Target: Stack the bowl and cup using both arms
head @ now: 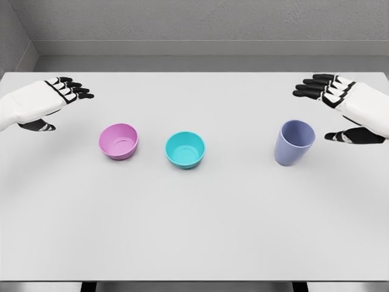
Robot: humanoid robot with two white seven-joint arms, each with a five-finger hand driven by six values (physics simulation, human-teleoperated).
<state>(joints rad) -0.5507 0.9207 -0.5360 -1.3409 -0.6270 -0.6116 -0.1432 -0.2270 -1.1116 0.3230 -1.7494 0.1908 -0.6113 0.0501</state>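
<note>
A pink bowl (118, 141) stands upright on the white table (194, 231), left of centre. A teal bowl (185, 149) sits beside it at the middle, a small gap between them. Over to the right stands a lavender cup (294, 142), upright. My left hand (56, 104) hovers at the far left, up and to the left of the pink bowl, fingers spread and holding nothing. My right hand (334, 109) floats at the far right, just above and right of the cup, fingers stretched out, thumb (352, 137) apart, holding nothing.
The table's far edge (194, 73) meets a grey wall behind. Its front edge (194, 281) runs along the bottom of the view. Nothing else stands on the surface.
</note>
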